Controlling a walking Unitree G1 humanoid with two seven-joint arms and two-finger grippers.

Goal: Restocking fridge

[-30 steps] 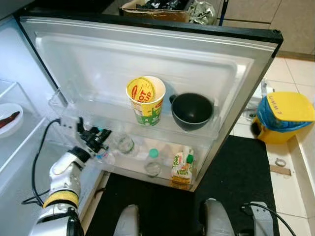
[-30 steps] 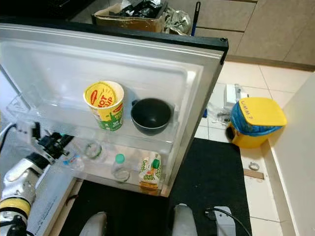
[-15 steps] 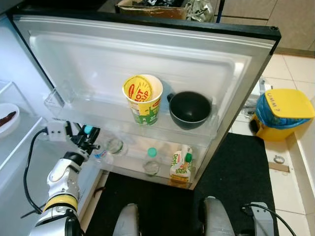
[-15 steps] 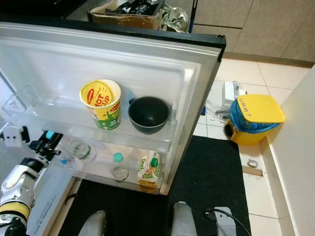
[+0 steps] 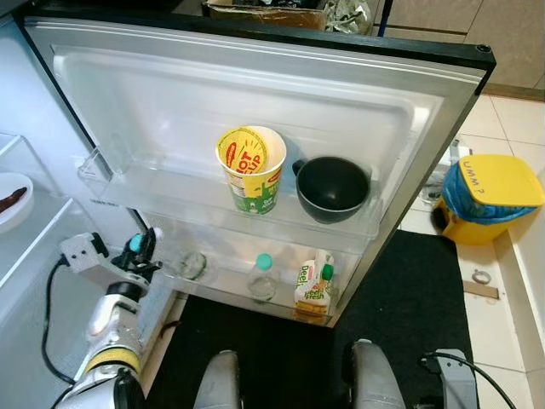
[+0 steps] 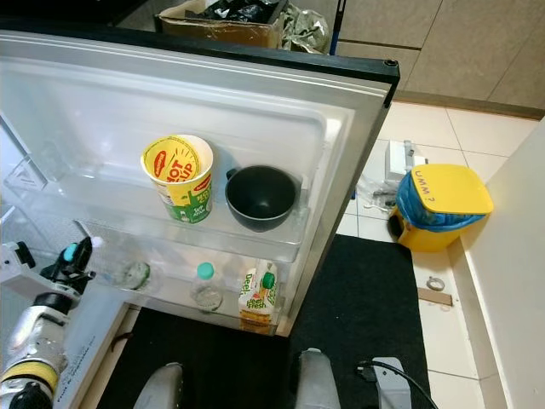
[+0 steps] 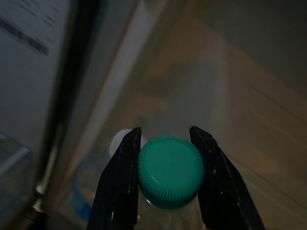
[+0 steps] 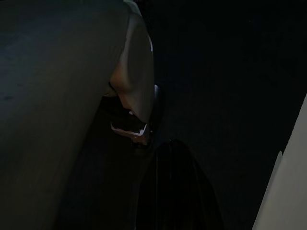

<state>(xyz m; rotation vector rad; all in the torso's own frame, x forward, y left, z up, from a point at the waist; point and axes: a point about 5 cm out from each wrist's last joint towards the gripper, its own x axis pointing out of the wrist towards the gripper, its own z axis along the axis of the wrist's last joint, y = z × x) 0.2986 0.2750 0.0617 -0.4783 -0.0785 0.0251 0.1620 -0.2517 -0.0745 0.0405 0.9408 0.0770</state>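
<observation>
My left gripper (image 5: 139, 250) hangs low at the left, just outside the open fridge door's lower shelf (image 5: 230, 294). In the left wrist view its two black fingers (image 7: 120, 177) are shut on the green cap (image 7: 170, 177) of a clear plastic bottle; the bottle's body below is dim. The lower shelf holds a clear bottle lying down (image 5: 192, 265), an upright green-capped bottle (image 5: 262, 278) and a green-and-white pouch (image 5: 313, 285). The upper door shelf carries a yellow noodle cup (image 5: 252, 169) and a black bowl (image 5: 332, 189). The right arm hangs idle in a dark right wrist view.
The fridge door (image 5: 255, 85) stands wide open before me. The fridge's inner shelves lie at the left, with a white plate (image 5: 13, 198) on one. A yellow-lidded bin with a blue bag (image 5: 491, 198) sits on the tiled floor at the right. A black mat (image 5: 417, 298) lies underfoot.
My left gripper has drawn back from the lower door shelf, down and to the left, still holding the bottle by its cap. The view has shifted slightly.
</observation>
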